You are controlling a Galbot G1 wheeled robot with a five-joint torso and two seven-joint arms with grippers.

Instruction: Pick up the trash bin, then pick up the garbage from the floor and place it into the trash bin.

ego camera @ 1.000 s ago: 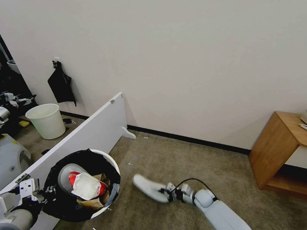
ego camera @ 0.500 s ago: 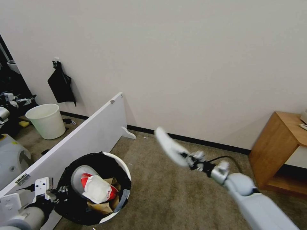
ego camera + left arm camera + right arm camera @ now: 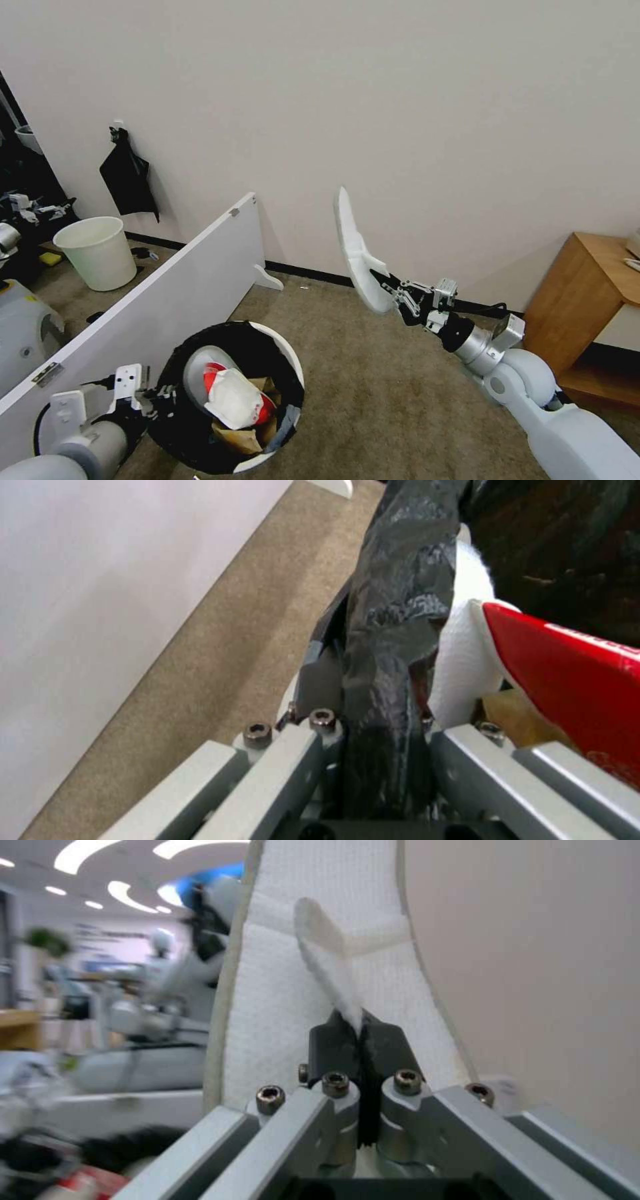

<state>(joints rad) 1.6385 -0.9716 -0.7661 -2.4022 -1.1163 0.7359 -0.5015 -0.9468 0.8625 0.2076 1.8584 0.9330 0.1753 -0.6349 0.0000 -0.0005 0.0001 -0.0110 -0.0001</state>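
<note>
At the near left, the left gripper (image 3: 162, 395) is clamped on the bag-covered rim of the trash bin (image 3: 283, 347); its fingertips are hidden by crinkled black plastic. The round white bin holds a second slipper (image 3: 197, 369), a red-white wrapper (image 3: 235, 399) and brown paper (image 3: 241, 437). Farther right, the right gripper (image 3: 393, 294) pinches the strap of a flat white textured slipper (image 3: 351, 247), held upright above the carpet (image 3: 373, 387) before the wall (image 3: 400, 120).

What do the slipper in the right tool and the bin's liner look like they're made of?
Slipper: seemingly thin white non-woven fabric, matte; a waffle texture shows and its strap is pinched flat in the right tool. Liner: thin black plastic film, glossy and crinkled.
</note>
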